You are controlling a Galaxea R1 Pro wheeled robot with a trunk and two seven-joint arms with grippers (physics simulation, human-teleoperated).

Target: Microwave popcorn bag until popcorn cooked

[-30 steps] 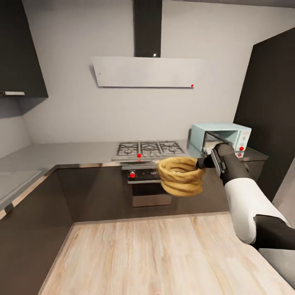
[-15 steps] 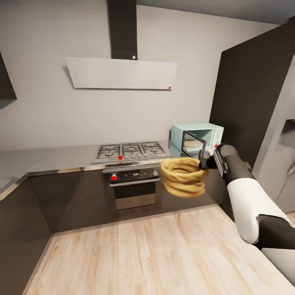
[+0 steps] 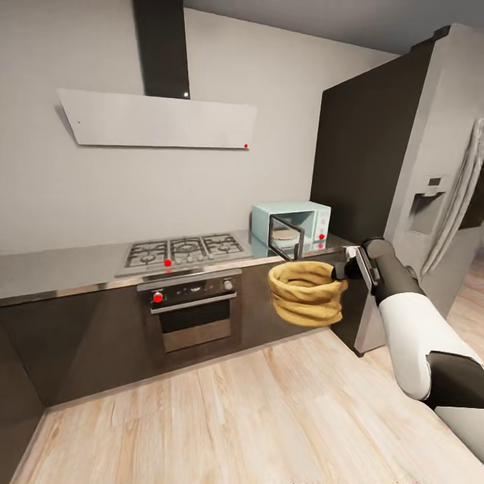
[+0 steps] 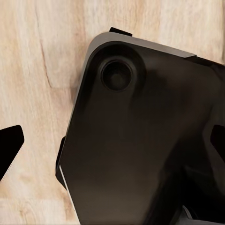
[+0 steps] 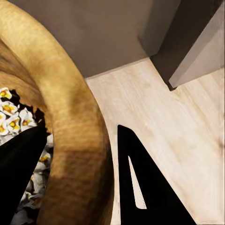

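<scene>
Popcorn bag [image 3: 306, 293]: rim pinched in right fingers [image 3: 341, 271], carried before microwave [image 3: 291, 228]. Next: through its open door. Left fingers: state unclear.

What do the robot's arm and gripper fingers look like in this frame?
The right arm has a glossy white forearm shell, a dark grey wrist section and a black upper segment. The right gripper has flat, black, tapering fingers, one with a narrow slot.

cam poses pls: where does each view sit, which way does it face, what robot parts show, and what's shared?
Head: on the robot's head, facing forward-down at microwave with its door open, countertop; right arm holds popcorn bag in right gripper.
Left wrist: looks down at wood floor; dark robot body part.
Right wrist: along fingers pinching the bag rim.
Shared: bag, head and right wrist.
</scene>
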